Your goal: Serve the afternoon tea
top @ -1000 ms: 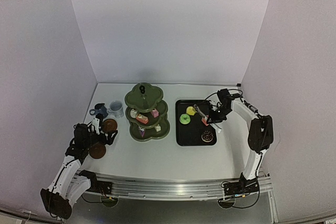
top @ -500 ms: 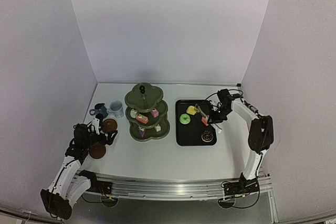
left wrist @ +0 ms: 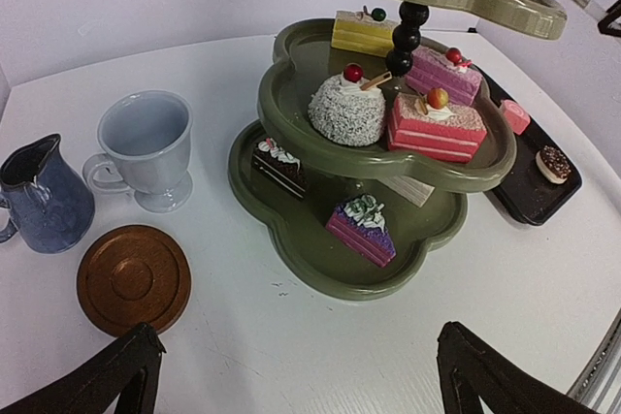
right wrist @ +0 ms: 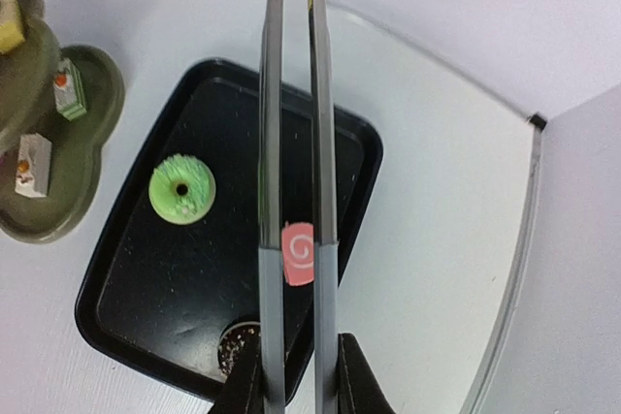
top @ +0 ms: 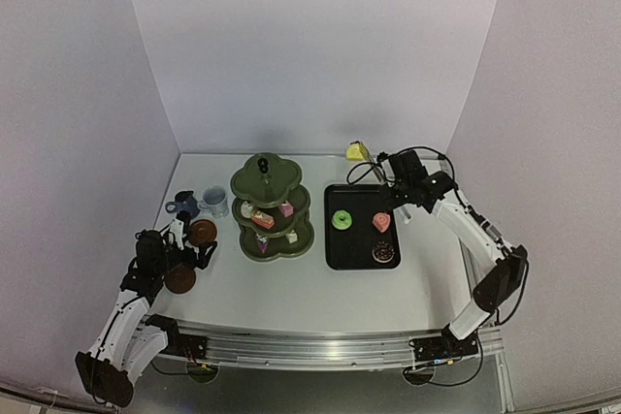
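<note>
Black fingers point(left wrist: 116, 375) of the left gripper point(left wrist: 296, 351) sit wide apart, jaws spread, nothing between them. Left arm folded low at the near left of the table point(top: 320, 288), wrist aimed toward the stand.

- One brown saucer point(top: 179, 280) lies flat just beside that wrist.
- A second saucer point(left wrist: 133, 279) lies just ahead of the fingers, apart from them.
- Behind it are the dark-blue jug point(left wrist: 44, 196) and white cup point(left wrist: 146, 147), upright, side by side, both on the table rather than on a saucer.

Olive-green stand point(left wrist: 320, 269) mid-table, between the jug and cup and the black tray point(top: 354, 244).
- Middle tier: coconut-white cake point(left wrist: 347, 109), pink slice point(left wrist: 437, 128), yellow slice point(left wrist: 364, 34), and another pink piece behind the post.
- Lower tier: chocolate slice point(left wrist: 281, 164), purple slice point(left wrist: 361, 230), and a pale piece partly hidden under the tier above.
- Top tier is only partly seen in the left wrist view, so its load cannot be told there.

Right arm reaches up and forward from the near right, elbow high, wrist above the tray's far edge. Right gripper point(top: 400, 170) is clamped on the handle end of the metal tongs point(right wrist: 296, 143). The tong tips pinch a yellow cake point(top: 356, 151), held in the air clear of the tray, past its far edge.

On the tray:
- green doughnut point(right wrist: 181, 188) toward the stand side
- pink cake point(right wrist: 298, 252) with a white swirl, crossed by the tong arms in the right wrist view
- chocolate doughnut point(top: 383, 252) at the near end
</note>
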Controlling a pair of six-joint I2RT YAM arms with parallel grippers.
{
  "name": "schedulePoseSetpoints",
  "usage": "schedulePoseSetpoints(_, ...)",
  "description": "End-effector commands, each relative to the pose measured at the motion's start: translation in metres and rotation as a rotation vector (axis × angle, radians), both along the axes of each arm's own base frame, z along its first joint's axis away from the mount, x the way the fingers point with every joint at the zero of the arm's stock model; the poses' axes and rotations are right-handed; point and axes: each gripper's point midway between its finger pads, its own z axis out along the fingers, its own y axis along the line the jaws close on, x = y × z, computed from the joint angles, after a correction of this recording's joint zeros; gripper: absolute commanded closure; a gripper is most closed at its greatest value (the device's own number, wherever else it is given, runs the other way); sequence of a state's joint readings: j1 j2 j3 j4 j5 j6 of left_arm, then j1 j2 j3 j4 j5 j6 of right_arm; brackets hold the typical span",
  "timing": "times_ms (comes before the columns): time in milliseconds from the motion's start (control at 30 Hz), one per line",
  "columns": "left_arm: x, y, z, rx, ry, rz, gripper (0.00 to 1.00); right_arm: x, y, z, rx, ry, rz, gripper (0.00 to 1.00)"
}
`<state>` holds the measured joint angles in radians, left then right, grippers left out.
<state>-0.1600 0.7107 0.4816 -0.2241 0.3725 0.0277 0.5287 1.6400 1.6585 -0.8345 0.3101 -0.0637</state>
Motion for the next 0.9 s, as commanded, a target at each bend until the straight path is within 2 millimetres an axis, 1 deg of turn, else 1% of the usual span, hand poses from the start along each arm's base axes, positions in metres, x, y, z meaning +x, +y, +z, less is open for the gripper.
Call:
schedulePoseSetpoints(0,0.004,0.001,0.018,0.001,-0.076,-0.001,0.01,-0.008,0.027,0.098,0.017,-0.357,0.05,1.0)
schedulePoseSetpoints(33,0.004,0.001,0.018,0.0,-0.076,-0.001,0.01,-0.017,0.044,0.105,0.02,-0.394,0.104,1.0)
schedulePoseSetpoints(100,0.004,0.0,0.02,-0.002,-0.081,-0.002,0.01,-0.034,0.07,0.117,0.036,-0.466,0.192,1.0)
schedulePoseSetpoints(133,0.004,0.0,0.021,-0.003,-0.082,-0.004,0.01,-0.045,0.086,0.117,0.036,-0.489,0.253,1.0)
schedulePoseSetpoints(233,0.005,0.0,0.024,-0.004,-0.087,-0.006,0.01,-0.068,0.117,0.12,0.059,-0.54,0.38,1.0)
schedulePoseSetpoints(433,0.005,0.0,0.029,0.004,-0.096,-0.009,0.01,-0.106,0.163,0.104,0.119,-0.532,0.555,1.0)
schedulePoseSetpoints(533,0.005,0.0,0.029,0.011,-0.094,-0.011,0.01,-0.12,0.174,0.096,0.115,-0.524,0.602,1.0)
schedulePoseSetpoints(600,0.005,0.0,0.029,0.012,-0.095,-0.013,0.01,-0.121,0.179,0.085,0.093,-0.512,0.612,1.0)
schedulePoseSetpoints(667,0.006,-0.001,0.029,0.011,-0.097,-0.015,0.01,-0.115,0.185,0.072,0.066,-0.509,0.601,1.0)
schedulePoseSetpoints(767,0.007,-0.002,0.029,0.009,-0.094,-0.02,0.01,-0.103,0.197,0.064,0.032,-0.531,0.594,1.0)
schedulePoseSetpoints(867,0.006,-0.002,0.031,0.01,-0.097,-0.021,0.01,-0.096,0.202,0.06,0.002,-0.555,0.587,1.0)
